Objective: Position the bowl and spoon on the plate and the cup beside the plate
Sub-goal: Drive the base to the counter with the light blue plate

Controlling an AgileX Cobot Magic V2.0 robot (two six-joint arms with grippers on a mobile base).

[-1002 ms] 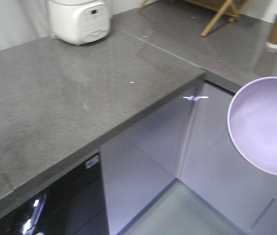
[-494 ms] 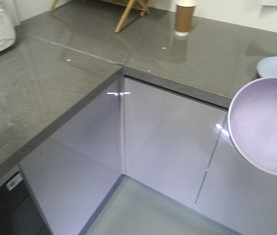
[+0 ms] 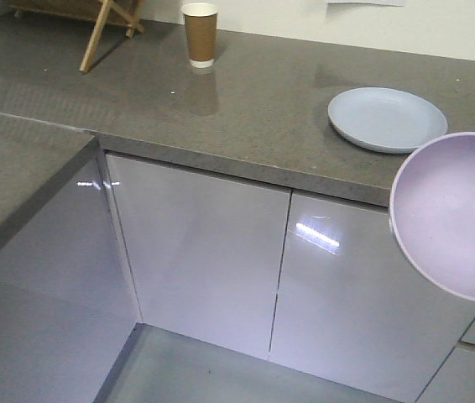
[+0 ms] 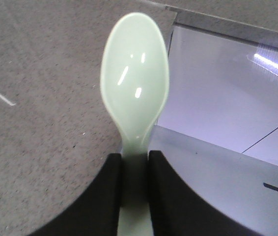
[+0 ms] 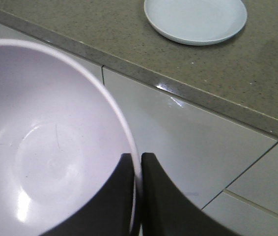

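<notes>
I'm mid-carry: my right hand (image 5: pixel 136 163) clamps the rim of the bowl (image 3: pixel 451 214) out past the front edge of the surface (image 3: pixel 246 117), my left hand (image 4: pixel 135 164) pinches the handle of the spoon (image 4: pixel 135 78), and next I judge the bowl needs lifting over the plate (image 3: pixel 387 119) near that edge

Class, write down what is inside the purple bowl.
Nothing: the bowl shows a bare, empty inside. Only a small strip by the rim is covered by the right hand clamping it.
</notes>
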